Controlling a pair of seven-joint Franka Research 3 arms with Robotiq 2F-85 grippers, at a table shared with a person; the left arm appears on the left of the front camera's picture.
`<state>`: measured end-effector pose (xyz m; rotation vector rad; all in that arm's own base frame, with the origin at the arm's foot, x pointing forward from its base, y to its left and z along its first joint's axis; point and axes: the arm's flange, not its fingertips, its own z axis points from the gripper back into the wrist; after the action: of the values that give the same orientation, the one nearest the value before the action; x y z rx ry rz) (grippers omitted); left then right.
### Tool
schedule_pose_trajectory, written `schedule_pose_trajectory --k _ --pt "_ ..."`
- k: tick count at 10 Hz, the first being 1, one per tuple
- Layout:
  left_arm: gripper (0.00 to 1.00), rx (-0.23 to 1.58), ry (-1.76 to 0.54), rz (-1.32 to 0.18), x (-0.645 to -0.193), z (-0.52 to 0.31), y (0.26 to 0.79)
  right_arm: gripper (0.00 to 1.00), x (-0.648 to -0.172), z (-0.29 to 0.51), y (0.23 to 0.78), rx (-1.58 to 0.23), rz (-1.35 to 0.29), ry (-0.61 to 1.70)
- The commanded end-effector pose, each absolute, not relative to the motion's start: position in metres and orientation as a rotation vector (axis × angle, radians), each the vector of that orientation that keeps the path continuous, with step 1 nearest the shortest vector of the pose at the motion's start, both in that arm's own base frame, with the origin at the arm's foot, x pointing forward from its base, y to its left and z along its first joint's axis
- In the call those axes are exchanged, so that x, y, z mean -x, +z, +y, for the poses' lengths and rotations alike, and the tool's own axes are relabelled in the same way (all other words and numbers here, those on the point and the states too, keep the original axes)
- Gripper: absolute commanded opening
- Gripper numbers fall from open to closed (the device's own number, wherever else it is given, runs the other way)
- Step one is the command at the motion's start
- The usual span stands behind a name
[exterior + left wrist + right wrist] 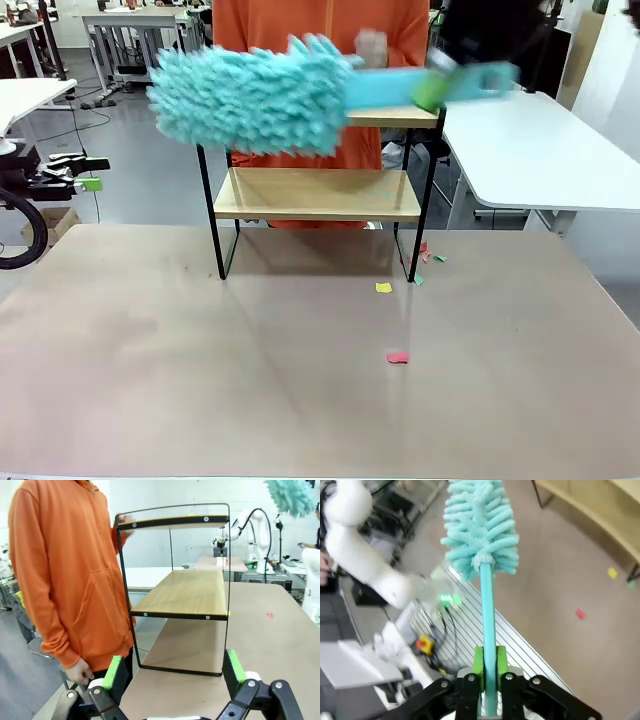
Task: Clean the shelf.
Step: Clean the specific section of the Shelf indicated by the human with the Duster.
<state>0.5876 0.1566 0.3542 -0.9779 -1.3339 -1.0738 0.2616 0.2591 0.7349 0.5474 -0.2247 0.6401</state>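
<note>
- Hovering on the robot's side of the shelf [315,192], the duster [250,95] is higher than the top board. The shelf stands at the far edge of the table [150,350], where paper scraps [398,357] lie; white tables stand behind.
- Left wrist view: the left gripper [172,667] is spread wide and empty. The shelf looks light, stiff and tippy, best held by its frame; a person's hand [126,520] rests on its top rail.
- Right wrist view: the right gripper [489,662] clamps the duster's thin handle; the head looks soft.

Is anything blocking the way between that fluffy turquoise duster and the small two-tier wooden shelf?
Nothing visible does. The right gripper holds the fluffy turquoise duster in open air on the robot's side of the two-tier wooden shelf; the person in orange stands behind it.
</note>
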Motion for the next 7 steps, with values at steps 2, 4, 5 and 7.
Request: schedule_pose_trajectory --k 2,4,5,7 --pt "1.00 0.965 -1.076 -1.345 -0.586 0.156 0.357 0.13 -0.297 0.278 0.726 -0.633 -0.294 0.473" --pt "1.00 0.965 -1.076 -1.345 -0.586 0.156 0.357 0.13 -0.274 0.275 0.733 -0.580 -0.252 0.592" --pt "1.00 0.965 -1.076 -1.345 -0.586 0.156 0.357 0.13 -0.274 0.275 0.733 -0.580 -0.252 0.592" --pt "1.00 0.965 -1.076 -1.345 -0.586 0.156 0.357 0.13 -0.274 0.275 0.733 -0.580 -0.252 0.592"
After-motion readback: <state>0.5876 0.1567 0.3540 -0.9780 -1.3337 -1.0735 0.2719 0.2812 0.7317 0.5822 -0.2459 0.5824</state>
